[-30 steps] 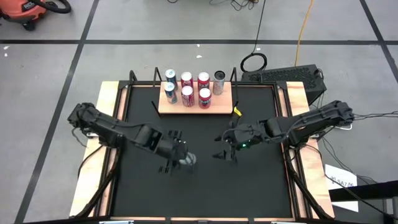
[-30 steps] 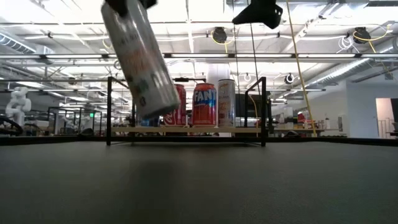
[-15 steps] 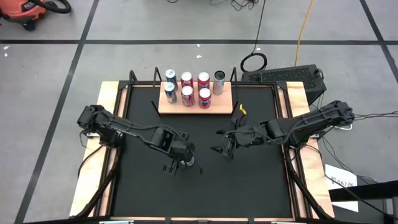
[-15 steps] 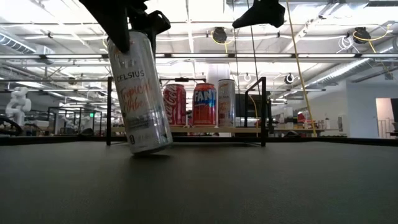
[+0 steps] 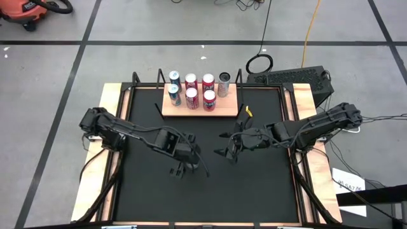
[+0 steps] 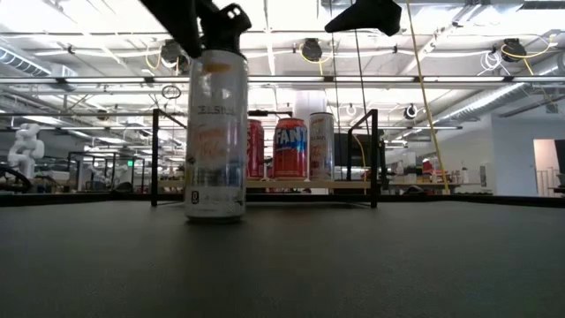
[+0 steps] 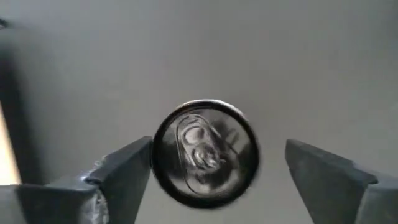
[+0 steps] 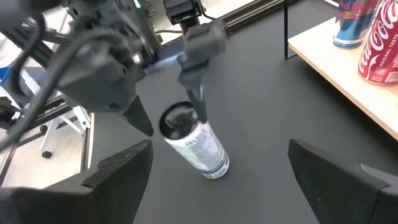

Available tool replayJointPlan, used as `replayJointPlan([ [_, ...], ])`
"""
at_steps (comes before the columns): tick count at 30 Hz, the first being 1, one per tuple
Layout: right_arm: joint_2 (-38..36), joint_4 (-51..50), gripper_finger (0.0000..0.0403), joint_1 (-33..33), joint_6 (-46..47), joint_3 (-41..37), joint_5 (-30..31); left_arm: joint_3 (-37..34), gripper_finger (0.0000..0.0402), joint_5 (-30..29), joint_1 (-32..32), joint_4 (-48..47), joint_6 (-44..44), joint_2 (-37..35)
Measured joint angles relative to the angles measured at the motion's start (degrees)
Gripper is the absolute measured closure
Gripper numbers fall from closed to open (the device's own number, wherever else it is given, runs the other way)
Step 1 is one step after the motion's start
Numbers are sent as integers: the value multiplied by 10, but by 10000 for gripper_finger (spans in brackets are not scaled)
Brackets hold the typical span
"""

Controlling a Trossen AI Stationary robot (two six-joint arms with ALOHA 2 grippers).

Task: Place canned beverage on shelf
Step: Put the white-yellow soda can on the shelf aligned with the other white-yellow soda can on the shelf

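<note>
Upright can mid-table, well clear of edges, between parted left gripper fingers.

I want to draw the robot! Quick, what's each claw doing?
Left gripper: open, above the can standing on the table, not holding it.
Right gripper: open, empty, near the can.

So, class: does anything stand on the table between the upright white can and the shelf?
Nothing visible does. The white can stands upright on bare black table, with open tabletop up to the shelf. The shelf's front right corner is free.
</note>
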Motion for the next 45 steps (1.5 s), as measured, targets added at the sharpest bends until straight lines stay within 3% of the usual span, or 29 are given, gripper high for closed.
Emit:
replayJointPlan([
  [8, 11, 10, 42, -3, -17, 0, -9, 88, 30, -64, 0, -108, -100, -8],
  [15, 74, 135, 42, -37, -126, 4, -110, 93, 30, -105, -2, -178, -192, -62],
  [23, 189, 128, 41, -55, -246, 96, -131, 93, 30, -195, -2, -191, -283, -149],
  [29, 252, 87, 41, -59, -266, 156, -185, 93, 30, -239, -2, -200, -341, -190],
  [45, 322, 72, 51, -60, -283, 164, -185, 92, 30, -288, 7, -199, -344, -204],
])
